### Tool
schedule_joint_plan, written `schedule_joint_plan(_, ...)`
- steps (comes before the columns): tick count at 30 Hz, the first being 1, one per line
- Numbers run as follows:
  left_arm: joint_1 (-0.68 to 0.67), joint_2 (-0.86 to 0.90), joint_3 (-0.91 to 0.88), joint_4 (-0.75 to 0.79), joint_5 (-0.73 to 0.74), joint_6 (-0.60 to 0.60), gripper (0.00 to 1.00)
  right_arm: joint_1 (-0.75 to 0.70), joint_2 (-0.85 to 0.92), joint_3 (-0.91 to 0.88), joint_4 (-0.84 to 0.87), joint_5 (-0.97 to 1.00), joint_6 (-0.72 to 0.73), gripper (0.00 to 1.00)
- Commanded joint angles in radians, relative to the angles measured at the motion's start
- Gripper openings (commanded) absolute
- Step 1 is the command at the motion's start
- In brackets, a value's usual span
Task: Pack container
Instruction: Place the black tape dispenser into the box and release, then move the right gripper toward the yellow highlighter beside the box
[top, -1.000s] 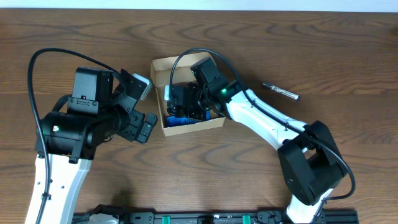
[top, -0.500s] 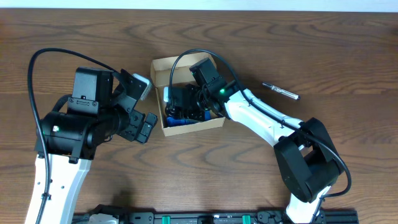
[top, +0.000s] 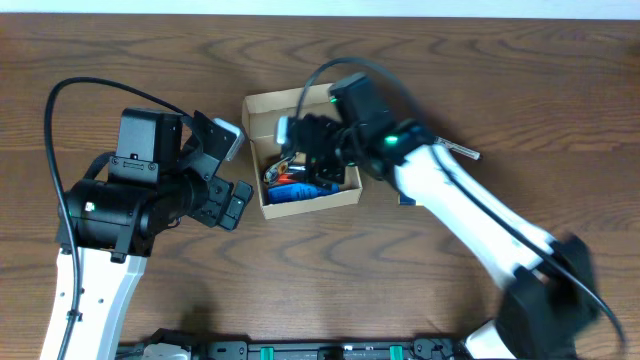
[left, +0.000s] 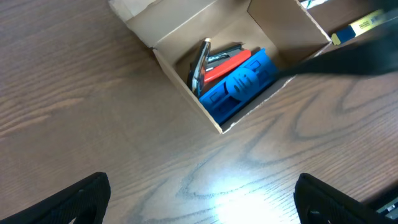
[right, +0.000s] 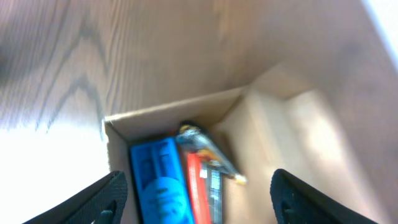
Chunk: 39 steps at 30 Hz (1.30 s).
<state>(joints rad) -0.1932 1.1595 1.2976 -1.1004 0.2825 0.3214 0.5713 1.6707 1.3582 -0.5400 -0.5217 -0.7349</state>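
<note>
Inside container (left: 184, 87): blue case (left: 242, 87), red item (left: 227, 65); embossed marks too blurred.

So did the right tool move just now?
Yes. The right tool lifted out of the box, drifting toward its far right corner.

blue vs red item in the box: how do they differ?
The blue item is clearly wider than the red item. Blue shows moulded markings on top, while red looks plain. Blue lies along the container wall nearest the robot; red sits one place inward, between blue and a dark metallic piece. Shared: both lie flat inside the container, parallel and side by side.
</note>
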Motion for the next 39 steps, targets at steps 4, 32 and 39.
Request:
schedule_joint_plan(4,0.003,0.003,0.013,-0.004,0.006,0.012,0.95,-0.059,-0.283,0.035,-0.108,0.14,0.042,0.79)
schedule_joint_plan(32,0.003,0.003,0.013,-0.004,0.006,0.012,0.95,-0.315,-0.087,0.0,-0.623,0.473,0.113,0.8)
schedule_joint_plan(39,0.003,0.003,0.013,-0.004,0.006,0.012,0.95,-0.341,-0.122,-0.012,-0.616,0.438,0.147,0.82)
